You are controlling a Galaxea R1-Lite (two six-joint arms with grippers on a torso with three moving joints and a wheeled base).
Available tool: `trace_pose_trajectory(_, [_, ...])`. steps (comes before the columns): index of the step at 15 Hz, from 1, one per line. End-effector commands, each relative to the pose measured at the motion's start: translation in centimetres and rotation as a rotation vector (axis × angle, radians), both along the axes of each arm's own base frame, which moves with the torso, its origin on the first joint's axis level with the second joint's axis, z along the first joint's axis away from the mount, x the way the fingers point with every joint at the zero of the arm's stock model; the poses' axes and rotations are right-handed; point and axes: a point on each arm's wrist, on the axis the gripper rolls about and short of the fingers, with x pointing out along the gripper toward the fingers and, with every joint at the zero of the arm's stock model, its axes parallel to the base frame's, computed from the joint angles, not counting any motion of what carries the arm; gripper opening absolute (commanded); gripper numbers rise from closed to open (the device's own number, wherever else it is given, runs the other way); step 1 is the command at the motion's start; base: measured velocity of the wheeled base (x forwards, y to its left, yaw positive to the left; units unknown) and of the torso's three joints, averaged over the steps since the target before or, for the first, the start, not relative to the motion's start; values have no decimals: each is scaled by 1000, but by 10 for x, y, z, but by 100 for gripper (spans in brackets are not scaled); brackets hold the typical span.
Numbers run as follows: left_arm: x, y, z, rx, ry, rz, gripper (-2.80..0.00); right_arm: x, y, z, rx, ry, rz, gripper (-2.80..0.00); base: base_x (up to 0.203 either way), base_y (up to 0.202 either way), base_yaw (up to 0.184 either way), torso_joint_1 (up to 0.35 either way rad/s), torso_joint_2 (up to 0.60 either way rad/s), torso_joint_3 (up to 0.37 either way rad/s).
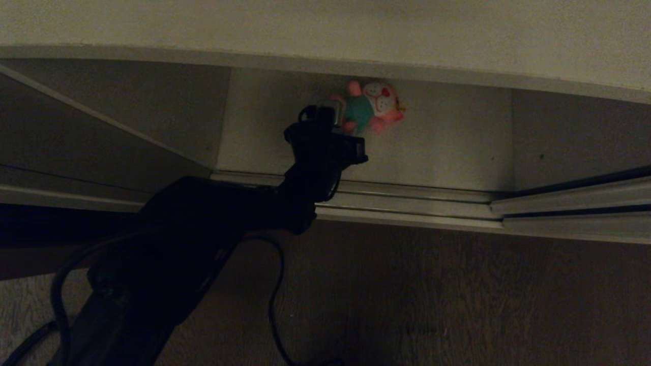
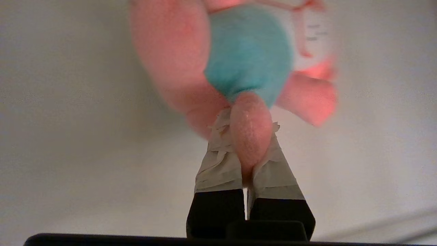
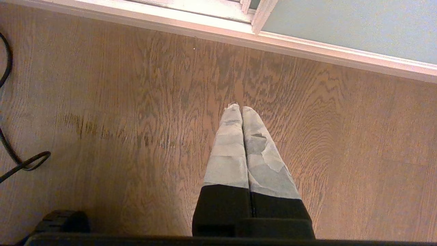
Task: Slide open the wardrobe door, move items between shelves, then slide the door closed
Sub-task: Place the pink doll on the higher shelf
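Note:
A pink plush toy (image 1: 374, 107) with a teal outfit and white face lies on the white lower shelf (image 1: 447, 147) inside the wardrobe. My left gripper (image 1: 333, 114) reaches in over the floor track and is shut on one pink limb of the toy (image 2: 245, 51). In the left wrist view the limb is pinched between the taped fingers (image 2: 218, 164). My right gripper (image 3: 240, 108) hangs shut and empty over the wooden floor. A corner of the grey-green sliding wardrobe door (image 3: 358, 27) with its pale frame shows beyond it.
A pale metal floor track (image 1: 407, 203) runs along the wardrobe front. Another pale board (image 1: 305, 25) overhangs the toy's shelf. Dark wooden floor (image 1: 457, 305) lies in front. A black cable (image 3: 20, 164) loops on the floor near the right arm.

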Motion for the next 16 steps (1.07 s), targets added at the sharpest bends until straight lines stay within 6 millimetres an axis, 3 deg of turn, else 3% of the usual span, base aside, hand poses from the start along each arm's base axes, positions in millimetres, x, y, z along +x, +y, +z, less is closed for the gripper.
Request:
trace_pose_trajectory(1, [-19,8,38,-38,-42,2,-280,0,0,-1,-1,3,1,-280,0,0,0,0,0,0])
trace_pose_trajectory(4, [-31,12,41,-23,1,-4,-280,0,0,-1,-1,3,1,-280,0,0,0,0,0,0])
trace_pose_trajectory(9, [-68,21,39,18,98,-16,-280,0,0,-1,-1,4,1,-280,0,0,0,0,0,0])
trace_pose_trajectory(12, [-98,30,37,63,181,3,-280,0,0,-1,-1,3,1,-280,0,0,0,0,0,0])
trace_pose_trajectory(16, [-154,58,28,166,337,-23,-280,0,0,-1,-1,3,1,-280,0,0,0,0,0,0])
